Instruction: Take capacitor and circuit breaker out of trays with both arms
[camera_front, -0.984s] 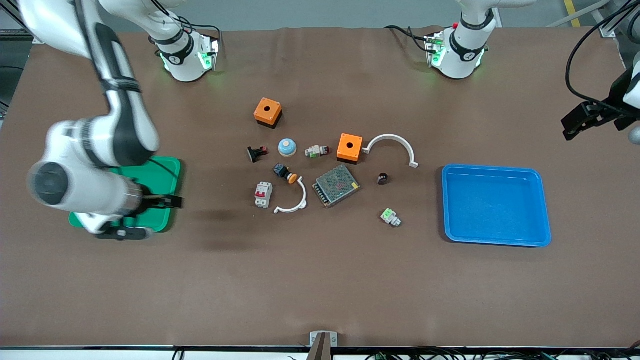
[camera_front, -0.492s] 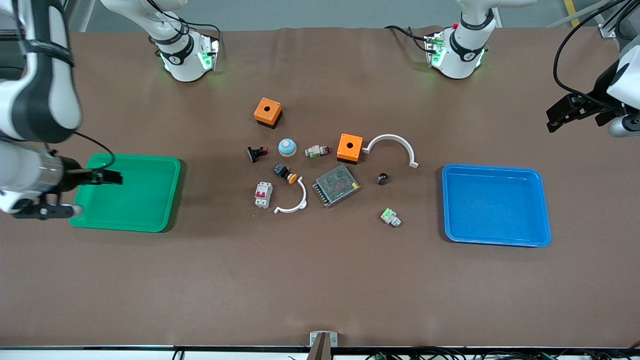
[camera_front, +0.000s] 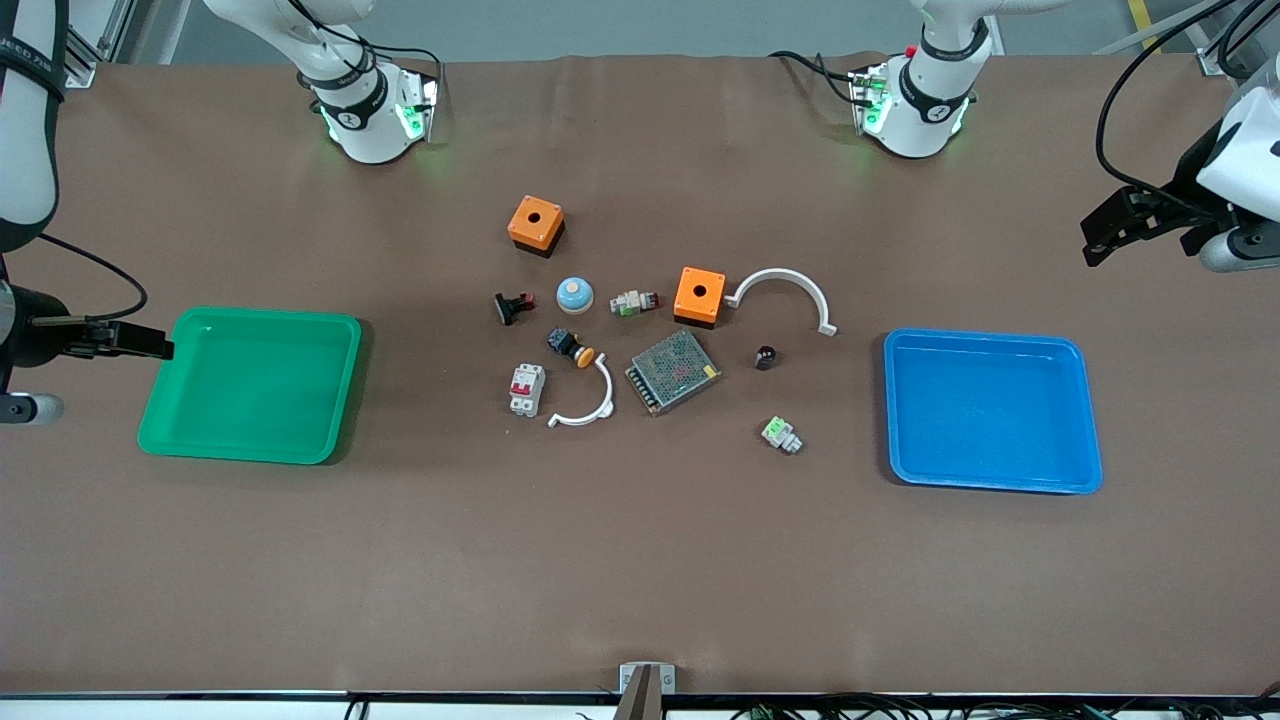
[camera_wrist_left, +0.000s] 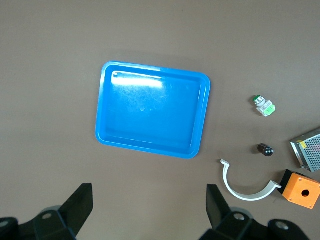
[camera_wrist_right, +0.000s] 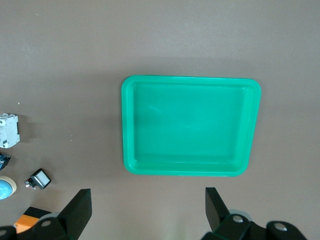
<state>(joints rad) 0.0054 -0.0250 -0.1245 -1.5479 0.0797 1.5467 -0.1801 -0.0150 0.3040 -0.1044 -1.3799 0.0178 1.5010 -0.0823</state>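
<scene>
Right claw (camera_front: 150, 343) released over the tabletop (camera_front: 640, 560) edge by the green tray (camera_front: 160, 430), breaker (camera_front: 526, 388) touching nothing beside the white arc clip (camera_front: 590, 400), capacitor (camera_front: 766, 356) between mesh box (camera_front: 672, 371) and blue tray (camera_front: 1090, 470), left claw (camera_front: 1105, 228) released above that tray's end.

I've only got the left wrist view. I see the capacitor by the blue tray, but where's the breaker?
Observer: The breaker lies beside a white arc, toward the right arm's end from the capacitor.
Operator: Is the other arm close to it?
Observer: No. The right gripper, open, hangs over the table just outside the green tray.
Operator: And mine?
Observer: The left gripper hangs open over the table at the left arm's end.
</scene>
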